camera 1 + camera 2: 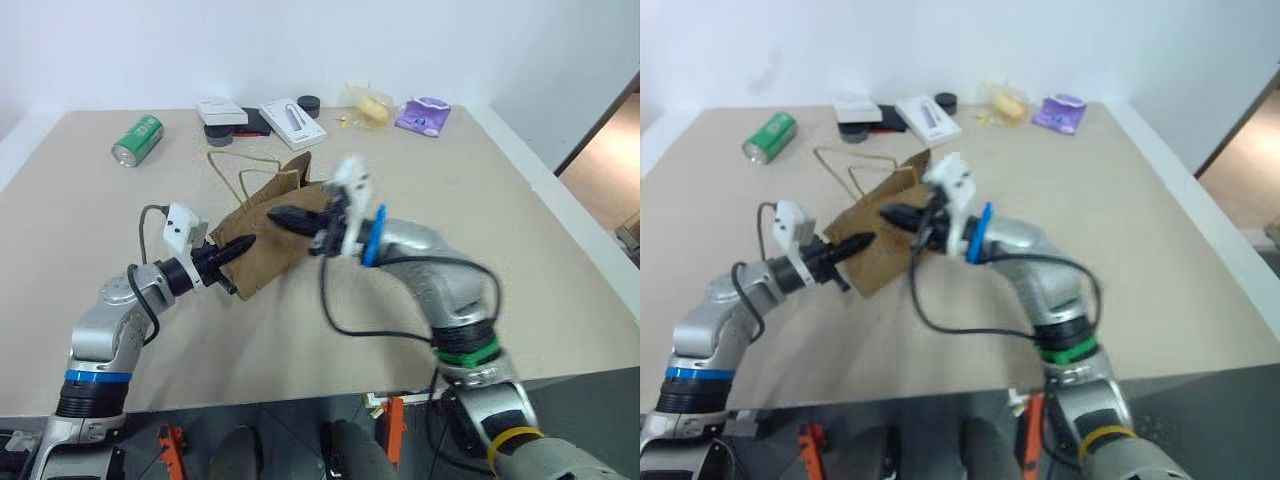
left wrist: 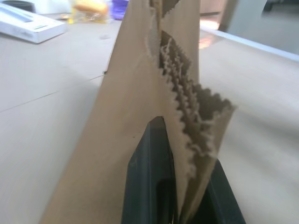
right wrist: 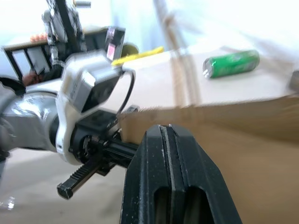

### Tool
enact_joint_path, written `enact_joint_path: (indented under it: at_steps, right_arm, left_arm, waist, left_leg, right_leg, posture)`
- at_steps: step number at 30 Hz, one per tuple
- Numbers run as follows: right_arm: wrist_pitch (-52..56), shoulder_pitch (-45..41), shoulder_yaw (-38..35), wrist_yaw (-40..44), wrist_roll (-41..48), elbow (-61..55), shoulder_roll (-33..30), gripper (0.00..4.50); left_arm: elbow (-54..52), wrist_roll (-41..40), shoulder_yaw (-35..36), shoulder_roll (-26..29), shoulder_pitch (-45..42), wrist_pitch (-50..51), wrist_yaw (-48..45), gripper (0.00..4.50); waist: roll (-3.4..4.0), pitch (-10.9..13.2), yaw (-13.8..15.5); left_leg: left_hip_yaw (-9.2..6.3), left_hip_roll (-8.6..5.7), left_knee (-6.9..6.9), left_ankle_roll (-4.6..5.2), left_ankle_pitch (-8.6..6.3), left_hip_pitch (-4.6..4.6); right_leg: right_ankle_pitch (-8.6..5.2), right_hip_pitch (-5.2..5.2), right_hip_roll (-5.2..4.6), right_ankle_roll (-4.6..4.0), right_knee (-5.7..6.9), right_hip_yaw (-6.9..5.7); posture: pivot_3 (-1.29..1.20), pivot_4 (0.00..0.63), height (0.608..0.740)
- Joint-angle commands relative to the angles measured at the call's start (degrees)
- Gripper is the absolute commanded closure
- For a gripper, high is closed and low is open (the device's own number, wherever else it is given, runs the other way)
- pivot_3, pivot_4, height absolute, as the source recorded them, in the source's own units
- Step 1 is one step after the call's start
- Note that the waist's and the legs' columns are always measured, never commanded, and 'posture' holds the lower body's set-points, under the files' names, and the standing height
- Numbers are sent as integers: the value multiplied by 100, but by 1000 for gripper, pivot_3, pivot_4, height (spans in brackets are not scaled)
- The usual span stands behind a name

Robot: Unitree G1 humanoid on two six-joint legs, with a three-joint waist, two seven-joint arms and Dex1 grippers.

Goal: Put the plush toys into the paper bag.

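Observation:
The brown paper bag (image 1: 272,238) lies tilted on the table with its mouth edge raised and its cord handles (image 1: 243,172) trailing toward the back. My left gripper (image 1: 238,246) is shut on the bag's zigzag top edge (image 2: 187,100), with the paper pinched between its two black fingers (image 2: 152,163). My right gripper (image 1: 278,214) hovers level just above the bag, pointing left. Its fingers (image 3: 159,154) are pressed together with nothing between them. The plush toys are out of view.
At the back of the table are a green can (image 1: 137,139), two white boxes (image 1: 293,122), a black round object (image 1: 308,104), a yellow item in clear wrap (image 1: 370,105) and a purple pouch (image 1: 422,116). The table's right edge (image 1: 580,250) is well away from both grippers.

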Motion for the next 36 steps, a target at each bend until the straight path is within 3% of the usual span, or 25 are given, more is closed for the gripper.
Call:
enact_joint_path:
  at_steps: [1,2,3,4,5,6,7,9,17,20,21,22,24,29,32,35,36]
  right_arm:
    - [958,72,-1131,1231,1499,-546,-1397,2907]
    - [1121,83,-1353,1519,1744,-489,-1835,2907]
    - [1258,66,-1541,1823,1900,-336,-2267,2261]
    - [1314,51,-1646,2078,1964,-160,-2647,2117]
    - [1325,43,-1699,2288,1964,-7,-2969,1666]
    - [1308,42,-1699,2410,1970,91,-3173,953]
    - [1251,44,-1627,2524,1892,163,-3378,779]
    - [1174,58,-1542,2719,1800,263,-3655,23]
    - [959,177,-1482,3035,1672,377,-4098,23]
    - [957,186,-1479,2969,1698,322,-4063,0]
    - [957,180,-1474,2940,1705,314,-4039,0]
    - [952,177,-1463,2923,1703,311,-4020,0]
    - [937,173,-1436,2895,1687,308,-3990,0]
    - [924,165,-1474,2858,1656,413,-4058,0]
    - [898,199,-1516,2858,1521,644,-4199,0]
    - [770,227,-1501,2789,1314,957,-4227,0]
    - [615,254,-1459,2716,1149,1089,-4188,0]
  left_arm:
    - [-308,-320,-65,251,-148,116,-696,4500]
    - [-323,-354,-130,322,-171,146,-894,4500]
    - [-349,-402,-204,396,-193,173,-1137,4500]
    - [-368,-440,-276,462,-221,210,-1352,4500]
    - [-392,-486,-352,537,-247,271,-1574,4500]
    - [-402,-517,-398,586,-265,311,-1713,4500]
    - [-402,-526,-470,642,-294,340,-1873,4500]
    - [-400,-511,-599,736,-344,376,-2156,4500]
    - [-192,-184,-863,727,-409,171,-2440,4500]
    - [-262,-194,-846,706,-344,233,-2348,3659]
    - [-311,-212,-828,702,-321,261,-2316,2895]
    - [-384,-264,-786,702,-306,321,-2274,2451]
    - [-610,-483,-610,733,-297,562,-2125,2083]
    - [-1459,-1817,324,1240,-192,1812,-1757,131]
    - [-1376,-2586,1220,1689,-190,2407,-1549,131]
    - [-792,-2360,1691,2089,-149,2400,-1410,131]
    - [-459,-1872,1665,2237,-117,2042,-1301,131]
  waist:
    - [0,1,7]
    - [1,2,6]
    - [7,7,9]
    - [7,7,9]
    - [10,9,9]
    - [8,8,-11]
    - [7,7,-41]
    - [8,7,-73]
    - [11,9,-72]
    - [11,9,-60]
    - [11,9,-58]
    - [11,9,-57]
    - [11,9,-56]
    - [9,11,-63]
    - [9,14,-65]
    - [11,13,-59]
    - [11,13,-59]
  left_leg:
    - [1,-3,1,2,-2,0]
    - [1,-8,-2,2,-2,0]
    - [2,-6,0,6,-6,4]
    - [1,-12,-6,7,-5,2]
    - [3,-8,-3,10,-8,6]
    - [1,-8,-8,12,-9,11]
    - [1,-5,-9,17,-12,18]
    - [1,2,-7,29,-19,31]
    - [-13,2,-6,33,-18,38]
    - [-7,-2,-3,33,-19,34]
    - [-7,-4,-3,33,-19,32]
    - [-7,-4,-3,32,-19,32]
    - [-7,-5,-3,32,-19,32]
    - [-10,1,-2,32,-19,28]
    - [-12,6,-2,32,-19,27]
    - [-14,4,-2,32,-19,30]
    - [-14,0,-1,32,-19,34]
  right_leg:
    - [-2,1,-2,2,-2,2]
    - [-4,0,-5,5,-3,2]
    - [-6,3,-4,3,-4,3]
    - [-8,-1,-5,4,-4,4]
    - [-10,1,-2,0,-4,5]
    - [-14,3,1,-7,-3,4]
    - [-17,8,5,-13,-4,4]
    - [-17,14,14,-20,0,5]
    - [-13,13,23,-27,13,7]
    - [-16,13,16,-20,13,11]
    - [-17,12,14,-18,13,11]
    - [-17,12,14,-17,13,11]
    - [-18,13,13,-17,13,11]
    - [-17,8,17,-17,13,10]
    - [-18,5,20,-19,16,7]
    - [-20,8,20,-21,18,2]
    - [-24,10,18,-29,18,1]
  posture:
    - [0,150,740]
    - [0,150,740]
    - [0,150,740]
    - [0,150,740]
    - [0,150,740]
    - [0,150,740]
    - [0,150,740]
    - [0,150,740]
    - [0,150,740]
    - [0,150,740]
    - [0,150,740]
    - [0,150,740]
    - [0,150,740]
    - [0,150,740]
    - [0,150,740]
    - [0,150,740]
    - [0,150,740]
